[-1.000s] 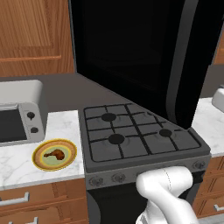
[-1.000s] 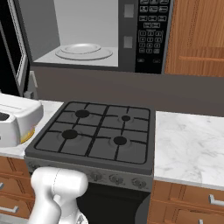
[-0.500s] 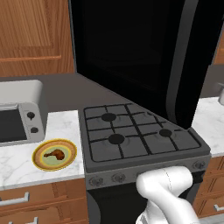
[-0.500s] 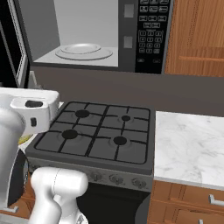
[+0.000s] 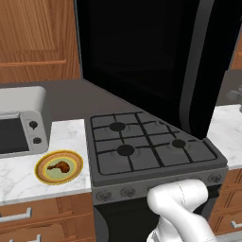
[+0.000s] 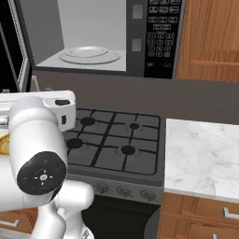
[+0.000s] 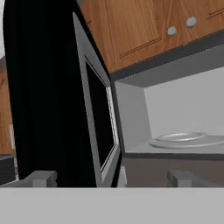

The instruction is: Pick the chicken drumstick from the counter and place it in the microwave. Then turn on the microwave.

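The chicken drumstick (image 5: 60, 166) lies small and brown on a yellow plate (image 5: 43, 173) on the white marble counter (image 5: 16, 179), left of the stove. The black microwave (image 6: 161, 37) hangs above the stove with its door (image 5: 151, 61) swung wide open; its grey-white inside holds the round glass turntable (image 6: 88, 54). My gripper (image 7: 113, 179) is open with nothing between its fingertips (image 7: 41, 178); it looks at the door's inner side (image 7: 98, 122) and the turntable (image 7: 188, 140). My white arm (image 6: 39, 140) is raised in front of the stove, away from the drumstick.
A dark grey gas stovetop (image 5: 146, 146) sits in the middle. A silver toaster oven (image 5: 21, 125) stands on the counter behind the plate. More marble counter (image 6: 200, 154) lies right of the stove. Wooden cabinets (image 7: 144, 26) hang above; drawers (image 6: 200, 214) run below.
My arm has swung up into the right base view at the left, in front of the stove. The drumstick, the plate and the microwave door have not moved.
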